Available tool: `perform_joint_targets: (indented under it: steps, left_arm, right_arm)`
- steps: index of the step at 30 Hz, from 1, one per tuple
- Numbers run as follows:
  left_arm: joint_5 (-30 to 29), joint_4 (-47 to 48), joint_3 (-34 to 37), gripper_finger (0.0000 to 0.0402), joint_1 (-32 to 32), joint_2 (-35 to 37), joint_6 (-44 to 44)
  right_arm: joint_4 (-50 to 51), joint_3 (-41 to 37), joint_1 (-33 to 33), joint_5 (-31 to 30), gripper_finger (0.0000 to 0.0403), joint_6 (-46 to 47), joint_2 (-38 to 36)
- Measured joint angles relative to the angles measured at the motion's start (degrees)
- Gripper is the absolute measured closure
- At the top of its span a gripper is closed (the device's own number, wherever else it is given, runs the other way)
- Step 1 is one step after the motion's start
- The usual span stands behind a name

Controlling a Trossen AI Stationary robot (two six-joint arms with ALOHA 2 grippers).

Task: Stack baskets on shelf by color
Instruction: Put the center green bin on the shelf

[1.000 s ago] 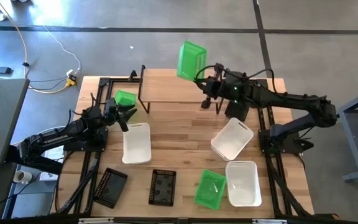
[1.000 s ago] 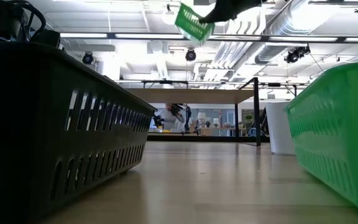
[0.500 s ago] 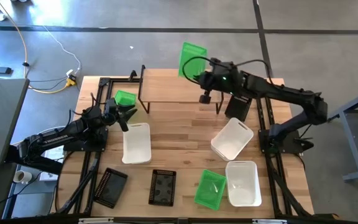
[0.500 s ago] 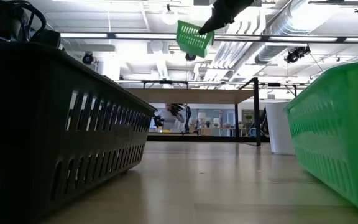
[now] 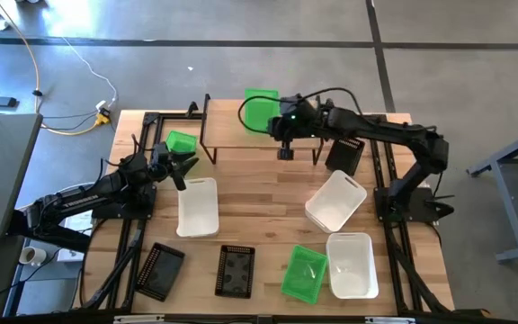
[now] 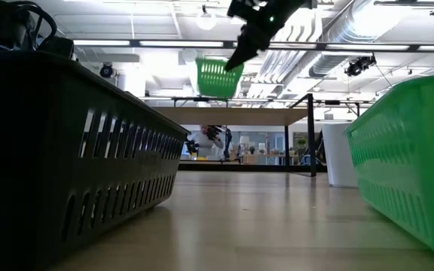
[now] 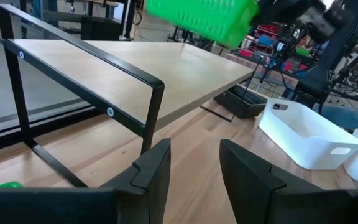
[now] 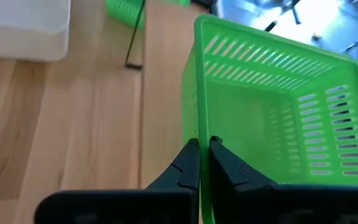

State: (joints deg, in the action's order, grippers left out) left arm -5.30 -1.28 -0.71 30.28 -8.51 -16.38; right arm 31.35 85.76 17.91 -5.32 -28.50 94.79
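Note:
My right gripper (image 5: 281, 121) is shut on a bright green basket (image 5: 260, 112) that hangs in the air above the shelf's wooden top (image 5: 241, 135). The low view shows that basket (image 6: 218, 77) clear of the plank (image 6: 232, 113). My left gripper (image 5: 183, 166) waits open near the table's left side, touching nothing; its wrist view looks at the shelf (image 7: 135, 62). Another green basket (image 5: 181, 142) stands on the table left of the shelf, and a third (image 5: 303, 273) lies near the front edge. My right gripper pinches the rim of one side wall (image 8: 197, 132) of the green basket, one finger inside the basket and one outside. The fingers (image 8: 188, 163) come from the table's right, slanting down. The basket is lifted clear and hangs roughly level, opening up, below the gripper (image 6: 239, 53).
Three white baskets sit on the table (image 5: 198, 205) (image 5: 335, 200) (image 5: 349, 264). Two black baskets lie near the front edge (image 5: 160, 268) (image 5: 237, 270), and a third (image 5: 344, 155) is beside the shelf's right legs. Bare wood shows in the table's middle (image 5: 259, 198).
My right gripper has moved toward the table's left and downward, carrying the green basket from high beyond the shelf's far right corner to just above the plank. The basket has turned from steeply tipped to nearly level. The left arm has kept still.

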Motion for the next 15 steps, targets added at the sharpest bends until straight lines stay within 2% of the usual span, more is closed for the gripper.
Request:
perform_joint_targets:
  steps: [6,15]
  left_arm:
    - [0.02,0.00,0.00,0.0273,0.00,0.00,0.00]
    - [0.01,0.00,0.00,0.0273,0.00,0.00,0.00]
  right_arm:
    - [1.41,0.00,-0.33,0.92,0.0403,-1.45,3.38]
    - [2.02,0.00,-0.70,0.39,0.0403,-0.62,3.91]
